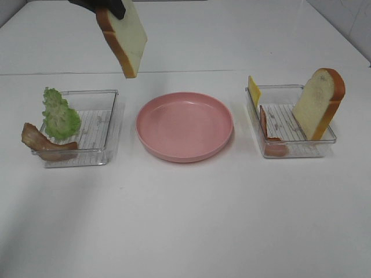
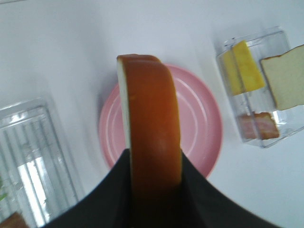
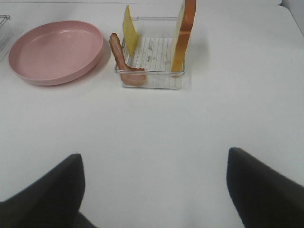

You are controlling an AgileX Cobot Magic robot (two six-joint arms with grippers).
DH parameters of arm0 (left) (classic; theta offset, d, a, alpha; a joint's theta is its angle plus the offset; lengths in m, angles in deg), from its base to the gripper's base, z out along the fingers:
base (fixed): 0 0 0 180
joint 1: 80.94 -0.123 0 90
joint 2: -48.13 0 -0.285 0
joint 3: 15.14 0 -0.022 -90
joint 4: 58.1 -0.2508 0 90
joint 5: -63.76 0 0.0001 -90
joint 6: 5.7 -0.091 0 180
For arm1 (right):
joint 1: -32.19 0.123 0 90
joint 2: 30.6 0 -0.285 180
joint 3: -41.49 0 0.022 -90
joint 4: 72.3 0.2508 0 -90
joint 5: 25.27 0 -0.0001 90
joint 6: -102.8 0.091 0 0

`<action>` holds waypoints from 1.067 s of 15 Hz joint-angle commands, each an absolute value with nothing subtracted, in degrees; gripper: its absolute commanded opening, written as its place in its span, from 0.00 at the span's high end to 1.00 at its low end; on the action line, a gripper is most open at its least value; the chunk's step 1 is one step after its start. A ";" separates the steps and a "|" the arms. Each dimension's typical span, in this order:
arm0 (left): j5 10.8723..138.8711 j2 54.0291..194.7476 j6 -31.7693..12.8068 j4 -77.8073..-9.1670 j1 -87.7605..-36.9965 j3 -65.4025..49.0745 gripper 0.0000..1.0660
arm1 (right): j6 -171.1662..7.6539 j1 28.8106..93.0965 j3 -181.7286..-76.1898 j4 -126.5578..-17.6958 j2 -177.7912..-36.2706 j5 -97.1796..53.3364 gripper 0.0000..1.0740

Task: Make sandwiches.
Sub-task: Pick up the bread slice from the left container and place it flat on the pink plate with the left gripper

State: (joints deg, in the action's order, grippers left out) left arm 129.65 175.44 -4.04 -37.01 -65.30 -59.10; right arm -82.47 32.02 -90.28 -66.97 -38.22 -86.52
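Left hand clamps bread slice, seemingly above pink plate; right hand spread apart.

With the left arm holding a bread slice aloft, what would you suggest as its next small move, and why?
Probably swing the bread slice over the pink plate and lower it flat. The left gripper is shut on the slice, held up clear of the plate, and the plate holds nothing, so a base layer seems due.
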 commanded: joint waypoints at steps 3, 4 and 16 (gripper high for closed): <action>127.35 182.03 -13.78 -20.28 -67.88 -59.44 1.00 | -82.76 31.68 -90.11 -66.68 -37.53 -86.01 0.27; 127.35 183.00 -14.92 -19.08 -67.88 -59.44 1.00 | -82.76 31.68 -90.11 -66.68 -37.53 -86.01 0.27; 128.04 199.85 -24.55 5.67 -67.02 -59.44 1.00 | -82.76 31.68 -90.11 -66.68 -37.53 -86.01 0.27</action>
State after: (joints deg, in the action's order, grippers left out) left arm 127.98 199.73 -24.26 4.30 -67.59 -59.10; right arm -82.47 32.02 -90.28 -66.97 -38.22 -86.52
